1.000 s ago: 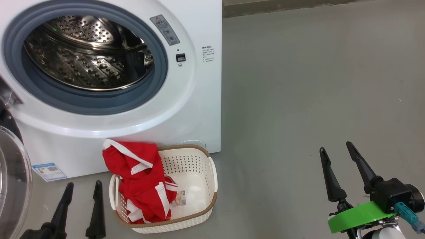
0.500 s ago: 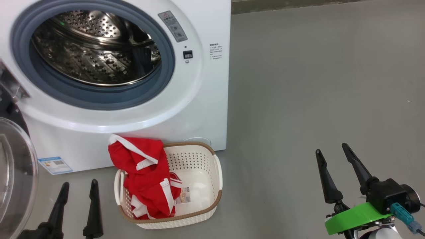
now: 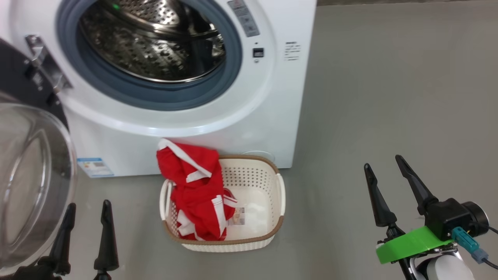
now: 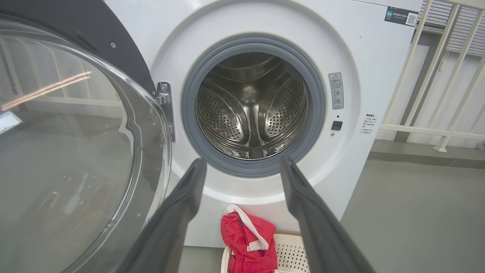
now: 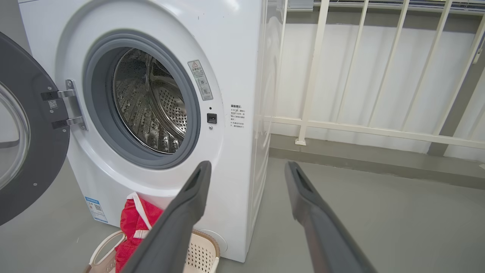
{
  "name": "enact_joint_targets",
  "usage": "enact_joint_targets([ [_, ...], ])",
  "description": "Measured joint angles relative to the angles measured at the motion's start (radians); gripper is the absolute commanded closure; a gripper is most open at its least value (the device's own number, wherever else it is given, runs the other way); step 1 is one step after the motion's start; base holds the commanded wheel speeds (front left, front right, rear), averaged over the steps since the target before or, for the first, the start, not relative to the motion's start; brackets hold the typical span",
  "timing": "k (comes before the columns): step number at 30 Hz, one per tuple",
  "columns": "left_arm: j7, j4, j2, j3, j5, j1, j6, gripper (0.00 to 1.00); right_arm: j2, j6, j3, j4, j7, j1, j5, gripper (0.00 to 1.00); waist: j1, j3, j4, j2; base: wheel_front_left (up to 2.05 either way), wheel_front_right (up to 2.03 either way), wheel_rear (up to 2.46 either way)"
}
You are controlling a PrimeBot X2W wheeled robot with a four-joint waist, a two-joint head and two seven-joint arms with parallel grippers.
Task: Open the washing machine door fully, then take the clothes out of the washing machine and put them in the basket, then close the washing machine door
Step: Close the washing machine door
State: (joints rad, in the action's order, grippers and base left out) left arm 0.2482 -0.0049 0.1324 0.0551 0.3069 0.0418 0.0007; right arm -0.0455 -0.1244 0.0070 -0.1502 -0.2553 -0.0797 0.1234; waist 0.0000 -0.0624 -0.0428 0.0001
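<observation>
– Head camera has swung toward the door side since a second ago; the things themselves stay put. Where is everything?
– Left gripper (image 3: 88, 203) and right gripper (image 3: 383, 161) both stand wide and empty. Clothes (image 3: 194, 186) lie in the basket (image 3: 229, 245), ahead and right of the left gripper. The washing machine door (image 3: 35, 175) hangs open just at that gripper's left.
– Risk?
– Closing: a glancing push could slip off the door's rounded face. Red cloth heaped against the washing machine (image 3: 272, 97) might snag the swinging door.
</observation>
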Motion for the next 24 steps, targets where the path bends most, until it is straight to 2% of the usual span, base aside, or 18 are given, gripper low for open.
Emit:
enact_joint_targets([
  [10,0.000,-0.002,0.001,0.002,-0.008,-0.001,0.018,0.00,-0.001,0.000,0.023,-0.004,0.000,-0.027,-0.010,0.00,0.0000,-0.014,-0.109,0.0000,0.00,0.00,0.00],
  [19,-0.002,-0.008,0.005,0.003,-0.043,0.001,0.055,0.00,-0.002,0.000,0.066,-0.011,0.000,-0.026,-0.009,0.00,0.0000,0.011,-0.227,0.0000,0.00,0.00,0.00],
  [24,-0.019,-0.021,0.008,0.003,-0.045,0.005,0.073,0.00,-0.002,0.000,0.086,-0.016,0.000,-0.026,-0.009,0.00,0.0000,0.029,-0.269,0.0000,0.00,0.00,0.00],
])
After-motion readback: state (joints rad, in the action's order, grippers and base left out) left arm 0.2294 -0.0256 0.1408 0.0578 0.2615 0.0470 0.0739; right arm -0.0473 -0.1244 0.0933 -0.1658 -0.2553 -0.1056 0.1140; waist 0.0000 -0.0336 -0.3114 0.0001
